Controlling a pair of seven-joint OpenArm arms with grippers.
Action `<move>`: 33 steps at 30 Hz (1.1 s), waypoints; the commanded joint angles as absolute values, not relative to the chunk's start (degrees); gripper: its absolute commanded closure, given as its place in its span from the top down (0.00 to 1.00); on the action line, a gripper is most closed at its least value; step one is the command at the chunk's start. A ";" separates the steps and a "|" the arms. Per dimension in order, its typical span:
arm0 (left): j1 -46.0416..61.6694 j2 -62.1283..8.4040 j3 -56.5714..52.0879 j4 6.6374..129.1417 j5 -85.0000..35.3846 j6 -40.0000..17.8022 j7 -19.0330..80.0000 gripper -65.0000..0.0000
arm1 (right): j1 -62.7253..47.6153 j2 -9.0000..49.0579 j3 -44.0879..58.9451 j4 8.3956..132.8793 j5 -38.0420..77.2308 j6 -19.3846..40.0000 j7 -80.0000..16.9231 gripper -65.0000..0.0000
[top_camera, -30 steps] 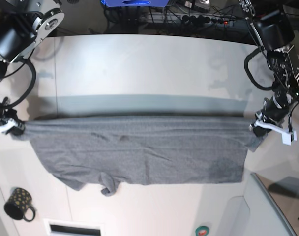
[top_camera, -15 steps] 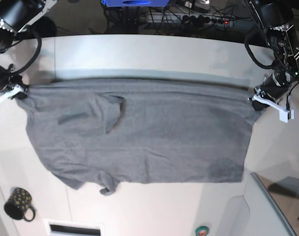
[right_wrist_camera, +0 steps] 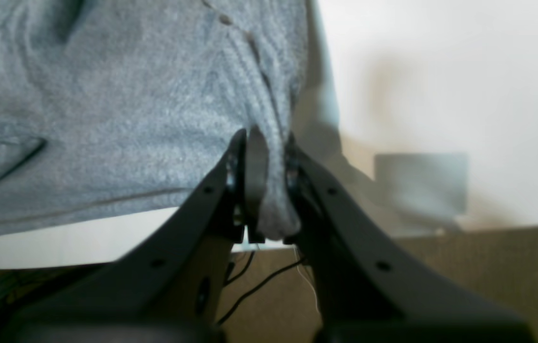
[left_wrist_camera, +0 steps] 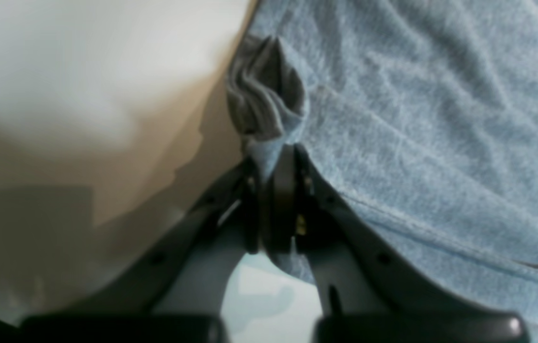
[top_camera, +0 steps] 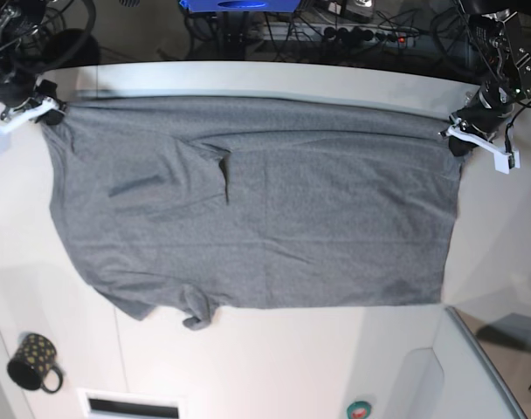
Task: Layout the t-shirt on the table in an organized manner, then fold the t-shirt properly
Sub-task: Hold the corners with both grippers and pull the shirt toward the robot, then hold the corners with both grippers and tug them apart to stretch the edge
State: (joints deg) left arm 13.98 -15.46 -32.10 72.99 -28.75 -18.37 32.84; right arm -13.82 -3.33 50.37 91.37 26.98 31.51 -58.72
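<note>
The shirt (top_camera: pixel 257 205) lies spread across the middle of the surface (top_camera: pixel 274 367), long axis running left to right across the frame, far edge stretched taut. Its upper left corner is pinched in the right end effector (top_camera: pixel 40 112), its upper right corner in the left end effector (top_camera: pixel 458 135). Both arms reach out low at the frame's far corners, equally near

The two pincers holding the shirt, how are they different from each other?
The left pincer grips the shirt at the far corner on the base view's right side; the right pincer grips the far corner on that view's left. In its wrist view the left pincer has a bunched knot of cloth just past its tips, while the right pincer pinches a flatter fold. Both are shut on the shirt's edge, pulling it wide over the table.
</note>
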 commanded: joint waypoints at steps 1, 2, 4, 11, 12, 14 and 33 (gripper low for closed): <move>13.85 -16.57 -32.48 73.98 -29.23 -18.15 31.52 0.00 | -14.20 -2.59 50.59 91.82 27.65 31.69 -56.84 0.00; 13.85 -16.57 -32.48 73.98 -29.23 -18.15 31.52 0.00 | -14.55 -2.51 50.59 91.12 27.65 31.69 -56.04 0.00; 13.85 -16.57 -32.48 73.80 -29.23 -18.15 31.52 0.00 | -14.73 -2.42 50.59 88.75 27.65 31.69 -54.73 0.00; 13.93 -16.31 -32.48 71.87 -29.23 -18.15 31.43 0.00 | -14.99 -2.59 50.68 83.47 27.47 37.23 -53.76 0.00; 14.37 -16.31 -32.57 71.87 -29.23 -18.07 31.43 0.00 | -14.99 -2.68 50.68 83.47 27.38 37.49 -53.76 0.00; 14.99 -16.31 -32.57 72.31 -29.23 -18.07 30.29 0.00 | -14.99 -2.77 50.68 83.47 27.38 37.49 -53.76 0.00; 16.84 -15.52 -32.57 69.67 -29.67 -13.85 25.01 0.09 | -15.16 -2.77 50.95 83.47 27.65 37.58 -54.11 0.55</move>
